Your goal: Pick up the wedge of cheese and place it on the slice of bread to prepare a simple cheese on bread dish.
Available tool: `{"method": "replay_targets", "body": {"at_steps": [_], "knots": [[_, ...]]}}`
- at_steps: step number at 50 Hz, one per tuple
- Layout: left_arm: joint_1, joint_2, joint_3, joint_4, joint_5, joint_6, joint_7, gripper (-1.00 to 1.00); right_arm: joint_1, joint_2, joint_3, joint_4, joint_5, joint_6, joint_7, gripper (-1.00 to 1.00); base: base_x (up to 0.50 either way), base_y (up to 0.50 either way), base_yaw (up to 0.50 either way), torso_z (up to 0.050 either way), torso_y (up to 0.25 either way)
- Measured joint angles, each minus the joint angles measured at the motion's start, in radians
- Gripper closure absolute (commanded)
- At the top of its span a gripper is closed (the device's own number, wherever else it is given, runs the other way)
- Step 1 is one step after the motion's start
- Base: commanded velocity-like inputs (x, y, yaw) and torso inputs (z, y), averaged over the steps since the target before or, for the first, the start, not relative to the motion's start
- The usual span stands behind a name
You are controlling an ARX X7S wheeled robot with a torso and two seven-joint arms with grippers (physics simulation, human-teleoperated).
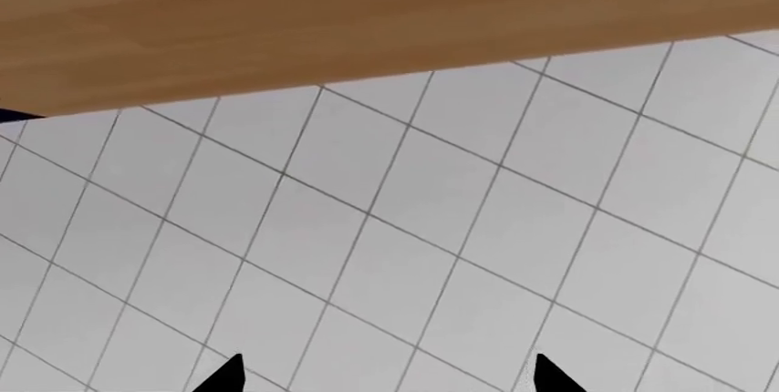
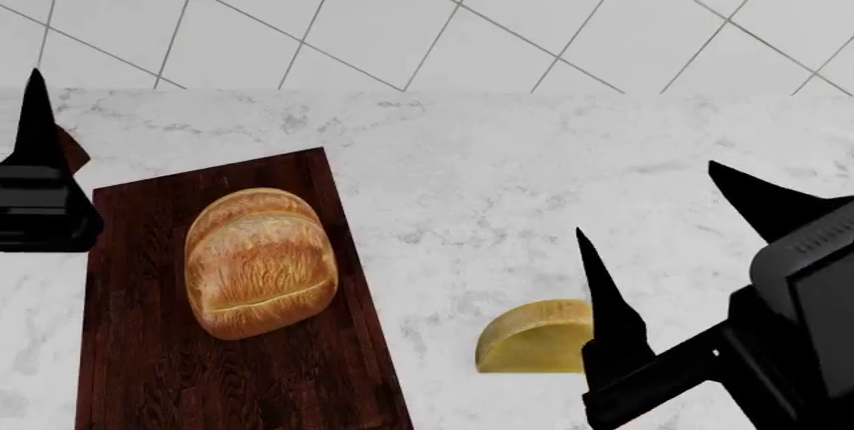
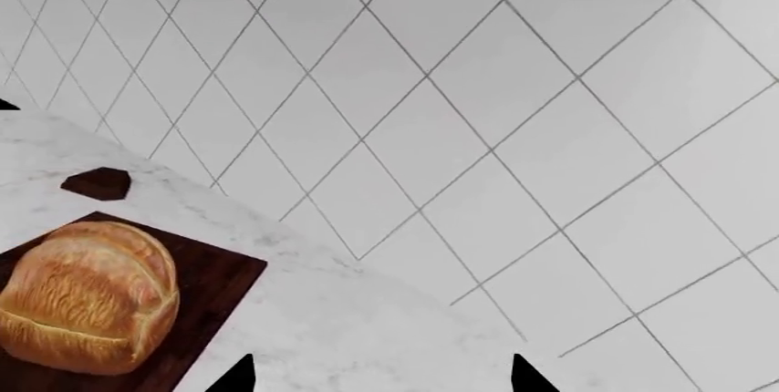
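Note:
The slice of bread (image 2: 260, 262), a golden-brown crusty loaf, lies on a dark wooden board (image 2: 147, 380) at the left of the marble counter. It also shows in the right wrist view (image 3: 86, 305). The wedge of cheese (image 2: 531, 338), pale yellow, lies on the counter right of the board; a finger of my right gripper hides part of it. My right gripper (image 2: 667, 250) is open and empty above and just right of the cheese. My left gripper (image 1: 389, 376) is open and empty, facing the tiled wall; one of its fingers (image 2: 34, 120) shows at the head view's left edge.
A small dark brown object (image 3: 98, 182) lies on the counter beyond the board's far corner. A white tiled wall (image 2: 441, 10) rises behind the counter. A wooden cabinet underside (image 1: 365, 18) hangs above.

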Motion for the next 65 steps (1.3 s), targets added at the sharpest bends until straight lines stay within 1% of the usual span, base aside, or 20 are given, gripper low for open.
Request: {"method": "replay_targets", "body": {"at_steps": [9, 18, 42, 65], "knots": [[-0.002, -0.001, 0.005, -0.005, -0.005, -0.006, -0.001, -1.0, -0.006, 0.039, -0.011, 0.04, 0.012, -0.071, -0.115, -1.0, 0.0, 0.0, 0.0, 0.0, 0.0], [-0.002, -0.003, 0.014, -0.012, -0.006, -0.006, -0.002, -1.0, 0.026, 0.082, -0.058, 0.1, 0.002, -0.121, -0.222, -1.0, 0.0, 0.0, 0.0, 0.0, 0.0], [-0.003, -0.012, 0.037, -0.021, -0.006, -0.012, -0.006, -1.0, 0.2, 0.169, -0.254, 0.366, -0.087, -0.23, -0.507, -1.0, 0.0, 0.0, 0.0, 0.0, 0.0], [-0.006, -0.008, 0.03, -0.029, -0.022, -0.021, -0.016, -1.0, 0.288, 0.249, -0.374, 0.51, -0.155, -0.274, -0.683, -1.0, 0.0, 0.0, 0.0, 0.0, 0.0]]}}
